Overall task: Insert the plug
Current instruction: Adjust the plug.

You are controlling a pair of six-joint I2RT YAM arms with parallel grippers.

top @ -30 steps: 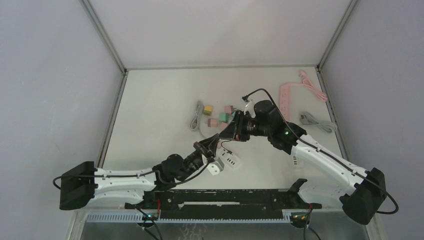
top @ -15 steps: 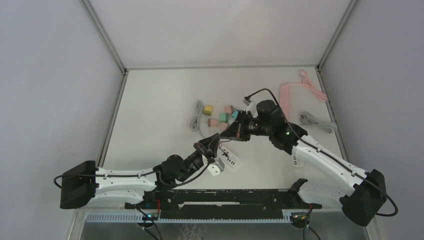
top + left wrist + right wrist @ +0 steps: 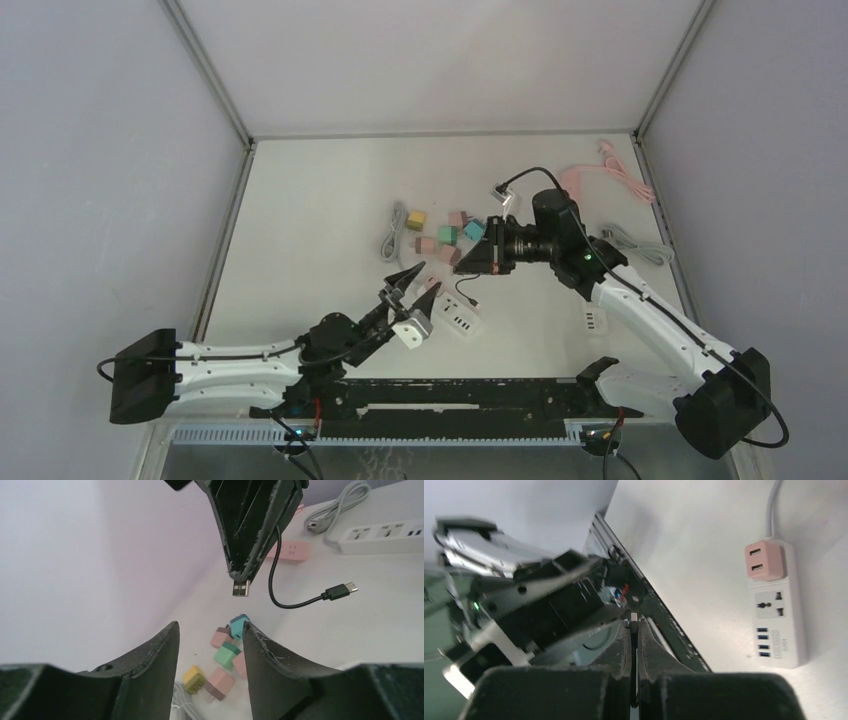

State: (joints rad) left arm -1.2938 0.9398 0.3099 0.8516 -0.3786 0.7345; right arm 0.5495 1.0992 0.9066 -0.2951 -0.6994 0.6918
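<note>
My right gripper [image 3: 463, 268] is shut on the black cable's metal USB plug [image 3: 241, 588], which sticks out past its fingertips [image 3: 235, 570]. In the right wrist view the plug [image 3: 634, 616] sits pinched between the closed jaws of the right gripper [image 3: 634, 623]. The cable's other end [image 3: 342, 589] hangs loose above the table. My left gripper [image 3: 418, 285] is open and empty just below and left of the plug. Its jaws [image 3: 209, 626] frame the coloured adapters. A white power strip [image 3: 776, 615] [image 3: 458, 320] with USB ports and a pink USB adapter [image 3: 764, 562] lies on the table by the left gripper.
Several small coloured adapter cubes [image 3: 440, 232] and a grey cable [image 3: 392, 240] lie mid-table. A pink power strip [image 3: 575, 190] and another grey cable [image 3: 630, 242] are at the far right. A small white block with ports [image 3: 595, 320] lies beside the right forearm.
The left gripper opened and drew back toward the near left. The right gripper closed on the USB plug and carried it to the right, away from the left gripper.
</note>
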